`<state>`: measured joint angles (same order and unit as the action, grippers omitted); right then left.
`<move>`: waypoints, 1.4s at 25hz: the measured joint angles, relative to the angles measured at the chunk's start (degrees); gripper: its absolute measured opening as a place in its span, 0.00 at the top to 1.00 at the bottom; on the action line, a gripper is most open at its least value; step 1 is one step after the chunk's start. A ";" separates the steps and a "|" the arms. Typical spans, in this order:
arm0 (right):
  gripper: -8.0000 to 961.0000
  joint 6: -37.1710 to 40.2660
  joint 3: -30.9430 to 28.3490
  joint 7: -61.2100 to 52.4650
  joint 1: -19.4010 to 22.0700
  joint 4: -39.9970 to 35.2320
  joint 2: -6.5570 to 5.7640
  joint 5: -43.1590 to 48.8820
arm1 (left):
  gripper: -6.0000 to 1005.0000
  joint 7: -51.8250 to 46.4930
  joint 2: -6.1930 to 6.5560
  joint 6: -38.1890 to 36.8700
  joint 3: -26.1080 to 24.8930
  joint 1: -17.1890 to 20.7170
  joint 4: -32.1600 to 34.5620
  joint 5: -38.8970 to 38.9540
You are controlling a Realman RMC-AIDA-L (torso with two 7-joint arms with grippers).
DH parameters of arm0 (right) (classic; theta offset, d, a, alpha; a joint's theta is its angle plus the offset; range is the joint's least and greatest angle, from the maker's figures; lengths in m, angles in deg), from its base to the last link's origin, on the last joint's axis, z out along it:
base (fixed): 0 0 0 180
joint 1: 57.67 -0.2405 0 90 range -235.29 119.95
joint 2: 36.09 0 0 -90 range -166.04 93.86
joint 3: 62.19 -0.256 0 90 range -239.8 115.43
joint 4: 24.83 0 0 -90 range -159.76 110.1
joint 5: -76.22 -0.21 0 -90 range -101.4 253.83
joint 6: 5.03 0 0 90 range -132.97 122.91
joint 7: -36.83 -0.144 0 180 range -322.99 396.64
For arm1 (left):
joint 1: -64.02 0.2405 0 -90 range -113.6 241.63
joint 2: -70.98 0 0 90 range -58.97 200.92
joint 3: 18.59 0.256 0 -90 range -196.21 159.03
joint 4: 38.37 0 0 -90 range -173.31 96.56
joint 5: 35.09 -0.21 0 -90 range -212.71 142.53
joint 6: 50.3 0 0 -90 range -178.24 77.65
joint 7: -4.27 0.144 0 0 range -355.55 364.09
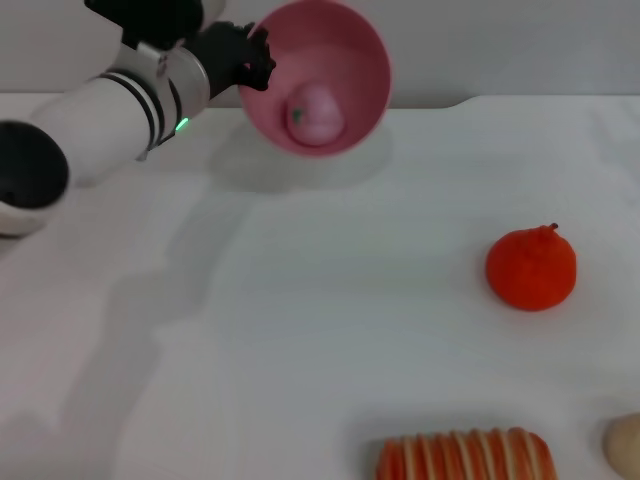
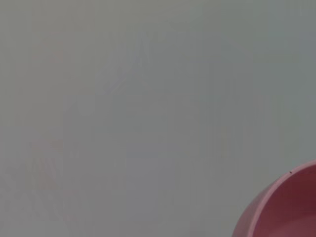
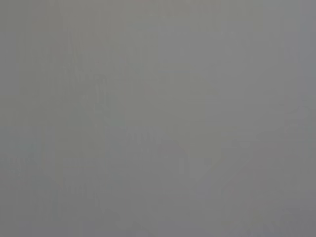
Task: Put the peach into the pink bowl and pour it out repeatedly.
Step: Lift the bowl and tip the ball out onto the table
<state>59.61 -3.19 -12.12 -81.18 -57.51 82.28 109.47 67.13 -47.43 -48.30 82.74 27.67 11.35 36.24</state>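
In the head view the pink bowl [image 1: 350,60] hangs in the air over the back of the table, tipped so its mouth faces me. The pale pink peach [image 1: 317,114] rests inside it against the lower wall. My left gripper [image 1: 255,62] is shut on the bowl's left rim. A curved piece of the bowl's rim [image 2: 286,207] shows at the corner of the left wrist view. The right gripper is out of view, and its wrist view shows only plain grey.
A bright orange-red fruit [image 1: 531,268] sits on the white table [image 1: 300,330] to the right. A red-and-cream striped item [image 1: 465,457] lies at the near edge, with a beige object [image 1: 626,445] at the near right corner.
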 joint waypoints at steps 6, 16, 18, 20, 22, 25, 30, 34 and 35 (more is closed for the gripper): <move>0.46 0.07 0.43 -0.13 -0.32 1.00 -0.06 0.19 | 0.95 -2.76 0.13 -10.22 7.54 -0.01 -0.45 -0.41; 0.47 0.13 0.15 -0.21 -0.69 2.23 -0.08 -0.04 | 0.95 -22.75 0.33 -24.85 16.16 1.17 -1.97 -14.50; 0.47 0.13 0.08 -0.22 -0.68 2.24 -0.08 -0.11 | 0.95 -28.77 0.34 -26.66 16.76 1.39 -3.11 -19.49; 0.47 0.08 0.06 -0.24 -0.68 2.26 -0.08 -0.19 | 0.95 -34.28 0.31 -28.04 17.24 1.48 -4.35 -23.98; 0.47 -0.09 0.06 -0.25 -0.67 2.28 -0.08 -0.20 | 0.95 -39.71 0.27 -30.19 18.28 1.49 -5.74 -28.02; 0.48 -0.27 0.05 -0.27 -0.67 2.34 -0.08 -0.20 | 0.95 -47.46 0.22 -34.04 19.66 1.51 -7.75 -34.21; 0.48 -0.38 0.01 -0.27 -1.00 2.67 -0.08 -0.20 | 0.95 -59.03 0.10 -38.62 20.59 1.56 -10.00 -42.44; 0.48 -0.80 -1.14 -0.27 -1.09 2.89 -0.08 -0.21 | 0.95 -63.68 -0.01 -39.93 22.40 2.08 -10.36 -46.62; 0.48 -1.10 -1.69 -0.33 -1.10 2.92 -0.08 -0.21 | 0.95 -63.78 -0.04 -40.23 22.91 2.20 -10.36 -46.96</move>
<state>58.51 -4.88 -12.44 -82.27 -54.59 82.21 109.27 3.35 -47.47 -88.53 105.65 29.87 0.99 -10.72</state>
